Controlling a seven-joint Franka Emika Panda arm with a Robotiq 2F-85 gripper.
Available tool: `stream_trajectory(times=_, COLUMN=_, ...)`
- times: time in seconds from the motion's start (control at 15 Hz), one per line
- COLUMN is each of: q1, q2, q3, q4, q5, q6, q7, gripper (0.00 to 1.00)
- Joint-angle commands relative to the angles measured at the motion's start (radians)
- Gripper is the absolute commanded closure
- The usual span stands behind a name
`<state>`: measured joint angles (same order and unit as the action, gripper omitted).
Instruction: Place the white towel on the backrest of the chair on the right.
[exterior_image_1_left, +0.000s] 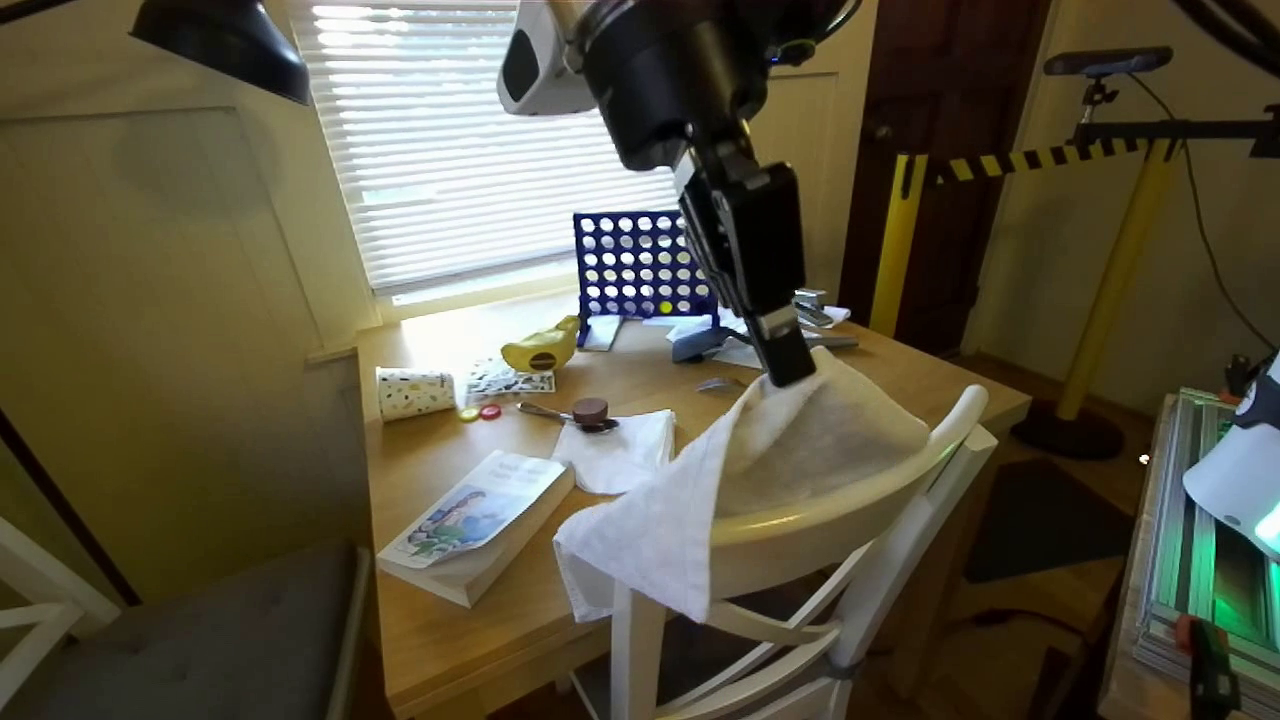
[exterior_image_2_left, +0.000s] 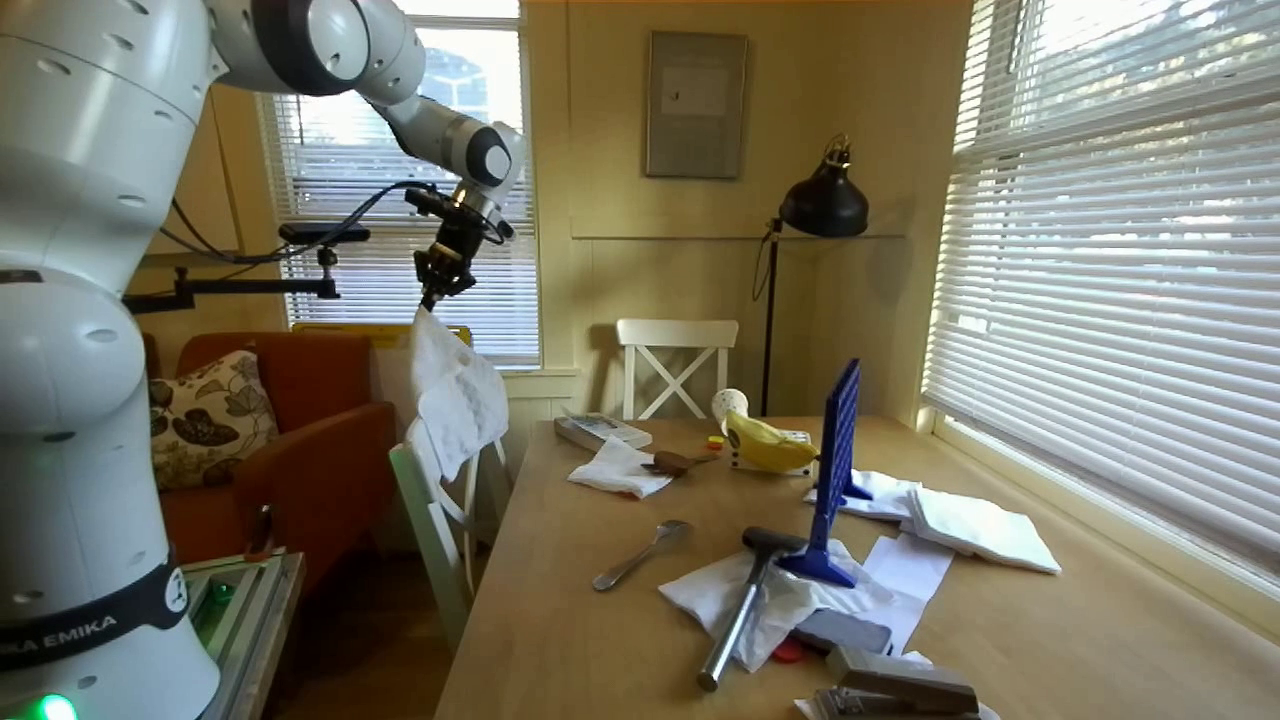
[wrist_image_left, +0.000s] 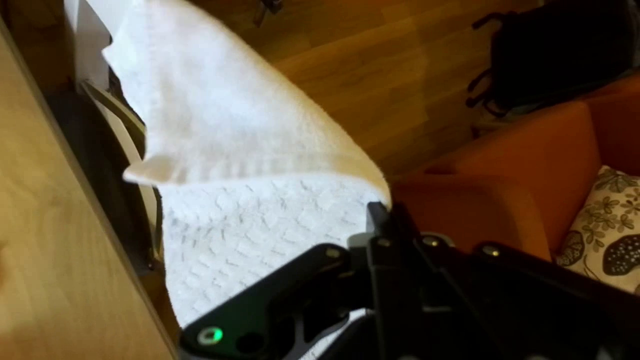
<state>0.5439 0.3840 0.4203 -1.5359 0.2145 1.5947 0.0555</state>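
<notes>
The white towel (exterior_image_1_left: 660, 535) hangs over the left part of the curved top rail of the white chair (exterior_image_1_left: 810, 525), with one corner pulled up. It also shows over the chair (exterior_image_2_left: 425, 520) as a raised towel (exterior_image_2_left: 458, 395) in an exterior view. My gripper (exterior_image_1_left: 790, 375) is shut on the towel's upper edge, above the backrest; the gripper (exterior_image_2_left: 428, 303) points downward there. In the wrist view the towel (wrist_image_left: 240, 125) spreads out from the closed fingertips (wrist_image_left: 387, 212), folded over itself. It hides most of the chair (wrist_image_left: 90, 45) there.
The wooden table (exterior_image_1_left: 460, 640) stands beside the chair, holding a book (exterior_image_1_left: 480, 520), a white napkin (exterior_image_1_left: 620, 450), a blue grid rack (exterior_image_1_left: 640, 265) and a hammer (exterior_image_2_left: 735, 610). An orange armchair (exterior_image_2_left: 330, 450) stands behind. Another white chair (exterior_image_2_left: 677, 335) is at the table's far end.
</notes>
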Motion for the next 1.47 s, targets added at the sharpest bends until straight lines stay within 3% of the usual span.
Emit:
stream_trajectory(times=0.0, q1=0.011, q2=0.003, q3=-0.005, q4=0.005, q5=0.000, q6=-0.004, q7=0.000, gripper=0.97)
stream_trajectory(times=0.4, q1=0.008, q2=0.024, q3=-0.007, q4=0.018, q5=0.000, q6=0.008, q7=-0.016, gripper=0.99)
stream_trajectory(times=1.07, q1=0.085, q2=0.248, q3=0.040, q4=0.156, q5=0.024, q6=0.229, q7=-0.231, gripper=0.99)
stream_trajectory(times=1.4, q1=0.089, q2=0.322, q3=0.099, q4=0.197, q5=0.091, q6=0.090, q7=-0.353, gripper=0.99)
